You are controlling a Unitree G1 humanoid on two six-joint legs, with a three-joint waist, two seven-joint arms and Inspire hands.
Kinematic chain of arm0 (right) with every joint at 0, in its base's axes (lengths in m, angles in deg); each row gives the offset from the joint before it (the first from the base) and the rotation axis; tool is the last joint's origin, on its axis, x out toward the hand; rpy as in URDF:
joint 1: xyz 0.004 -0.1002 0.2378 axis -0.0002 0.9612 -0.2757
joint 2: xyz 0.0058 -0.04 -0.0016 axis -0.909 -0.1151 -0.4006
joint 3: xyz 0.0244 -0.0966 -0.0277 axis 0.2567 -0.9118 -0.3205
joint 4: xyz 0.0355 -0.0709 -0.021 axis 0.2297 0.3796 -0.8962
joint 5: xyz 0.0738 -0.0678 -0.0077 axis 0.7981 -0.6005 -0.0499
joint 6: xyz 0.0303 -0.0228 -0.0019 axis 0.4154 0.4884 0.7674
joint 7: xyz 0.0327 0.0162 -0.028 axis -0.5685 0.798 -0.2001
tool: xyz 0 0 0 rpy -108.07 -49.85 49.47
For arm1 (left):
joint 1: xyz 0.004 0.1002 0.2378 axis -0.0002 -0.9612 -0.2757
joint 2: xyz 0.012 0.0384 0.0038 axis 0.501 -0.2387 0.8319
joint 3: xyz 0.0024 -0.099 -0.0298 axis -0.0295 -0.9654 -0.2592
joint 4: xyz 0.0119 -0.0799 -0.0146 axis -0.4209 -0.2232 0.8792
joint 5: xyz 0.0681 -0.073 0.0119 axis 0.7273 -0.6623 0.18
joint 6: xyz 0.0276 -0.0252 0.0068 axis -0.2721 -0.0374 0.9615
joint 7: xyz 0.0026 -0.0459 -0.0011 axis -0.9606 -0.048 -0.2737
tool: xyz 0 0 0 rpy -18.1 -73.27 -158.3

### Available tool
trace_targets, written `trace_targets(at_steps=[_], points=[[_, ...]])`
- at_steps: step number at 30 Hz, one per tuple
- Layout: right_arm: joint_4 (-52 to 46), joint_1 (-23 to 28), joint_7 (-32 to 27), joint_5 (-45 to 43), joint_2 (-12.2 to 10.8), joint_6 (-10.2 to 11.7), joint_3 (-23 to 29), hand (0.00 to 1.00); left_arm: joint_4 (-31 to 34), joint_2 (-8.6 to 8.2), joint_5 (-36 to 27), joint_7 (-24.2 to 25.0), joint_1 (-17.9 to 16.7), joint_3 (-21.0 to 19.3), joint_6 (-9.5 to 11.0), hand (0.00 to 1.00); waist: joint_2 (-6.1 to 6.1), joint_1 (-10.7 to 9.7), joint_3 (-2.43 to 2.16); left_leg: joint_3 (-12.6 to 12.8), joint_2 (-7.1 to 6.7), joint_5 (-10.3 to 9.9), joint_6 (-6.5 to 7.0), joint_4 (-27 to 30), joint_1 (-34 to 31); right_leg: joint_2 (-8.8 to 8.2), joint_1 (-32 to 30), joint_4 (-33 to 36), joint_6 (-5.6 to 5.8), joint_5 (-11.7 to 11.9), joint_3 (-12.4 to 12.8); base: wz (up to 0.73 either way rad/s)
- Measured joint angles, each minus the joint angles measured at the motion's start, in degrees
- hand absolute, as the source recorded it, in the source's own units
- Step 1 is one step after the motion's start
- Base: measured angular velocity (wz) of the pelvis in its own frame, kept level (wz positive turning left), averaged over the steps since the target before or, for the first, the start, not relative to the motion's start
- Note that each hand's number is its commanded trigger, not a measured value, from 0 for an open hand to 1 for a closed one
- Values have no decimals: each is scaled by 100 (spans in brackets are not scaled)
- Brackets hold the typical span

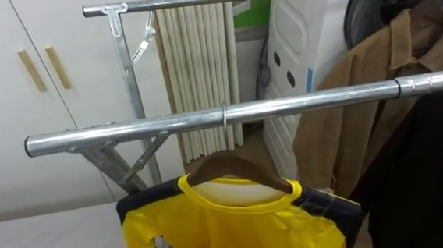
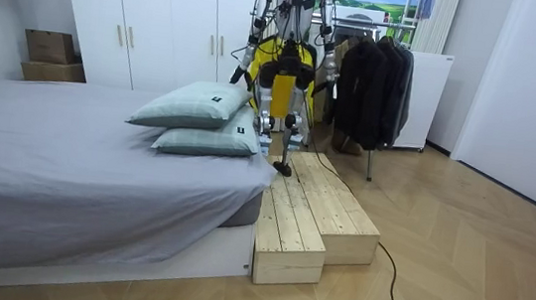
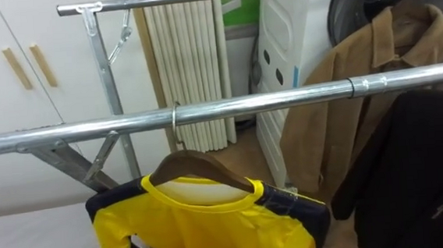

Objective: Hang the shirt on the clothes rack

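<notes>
1. The yellow shirt with dark shoulders hangs on a wooden hanger, whose hook sits over the near rail of the rack.
2. To its right hang a brown jacket and a black garment.
3. The robot stands on a wooden platform beside the bed, facing the rack.
4. I cannot tell whether either robot hand is apart, but neither is clamped on anything.

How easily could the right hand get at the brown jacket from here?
Probably not easily: the brown jacket hangs behind the near rail, and a black garment under that rail partly covers it.
</notes>
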Motion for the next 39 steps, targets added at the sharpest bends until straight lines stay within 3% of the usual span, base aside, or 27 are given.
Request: trace_targets(at_steps=[3,5,15,24,26,29,34,39], points=[[0,-19,-4,1,-2,-51,76,0,3,-7,-14,179,28,-135,-5,0,29,1,-21,-4,0,0,0,3,-27,-11,-19,-1,0,-1,-44,8],[-11,-40,-59,0,-2,-104,78,0,46,-7,-180,360,71,-157,-49,0,65,-3,-64,-18,-4,0,0,27,-73,-32,-40,4,-2,-3,-93,12],[3,-108,-113,245,-5,-103,79,0,46,4,-655,736,192,-164,-130,0,81,-12,-74,-46,-21,0,-1,25,-65,-61,-44,85,-18,-94,-175,4],[-2,-146,-237,916,-7,-96,71,0,193,22,-639,930,293,-172,-259,0,93,-12,-23,-107,-25,-3,-6,27,-62,-105,18,86,-40,-134,-315,8],[4,-137,-239,942,-5,-95,75,0,271,27,-632,930,319,-175,-260,0,87,-7,15,-187,-43,-3,-6,27,-62,-120,8,97,-33,-174,-366,22],[3,-156,-232,937,-3,-70,74,0,335,26,-516,894,307,-183,-244,0,98,4,35,-241,-52,-4,-6,27,-66,-145,16,97,-34,-195,-428,10],[10,-169,-234,1036,-6,60,46,0,808,3,-480,631,255,-289,-200,0,90,91,38,-358,-60,-3,-6,32,-85,-176,27,85,-54,-216,-577,15],[10,-350,-243,1274,-17,147,-131,0,1587,-12,-360,319,14,-263,-109,0,134,199,49,-407,-78,-2,-9,177,-262,-273,-27,120,-86,-298,-917,35]])
